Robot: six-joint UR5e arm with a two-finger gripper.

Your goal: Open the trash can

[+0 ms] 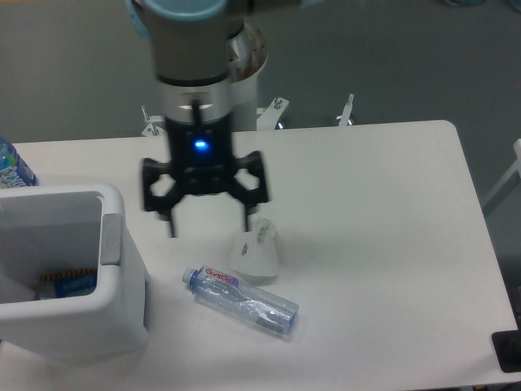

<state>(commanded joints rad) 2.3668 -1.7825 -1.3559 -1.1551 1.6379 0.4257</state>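
The trash can, a large boxy white bin, stands at the table's front left. Its top gapes open and some litter shows inside at the bottom. A grey tab lies along its right rim. My gripper hangs open above the table, to the right of the bin and apart from it, its two black fingers spread wide with nothing between them. Its right finger hovers high over the white paper wad.
A clear plastic water bottle lies on its side in front of the wad. A second bottle peeks in at the left edge behind the bin. The robot's base stands beyond the table's far edge.
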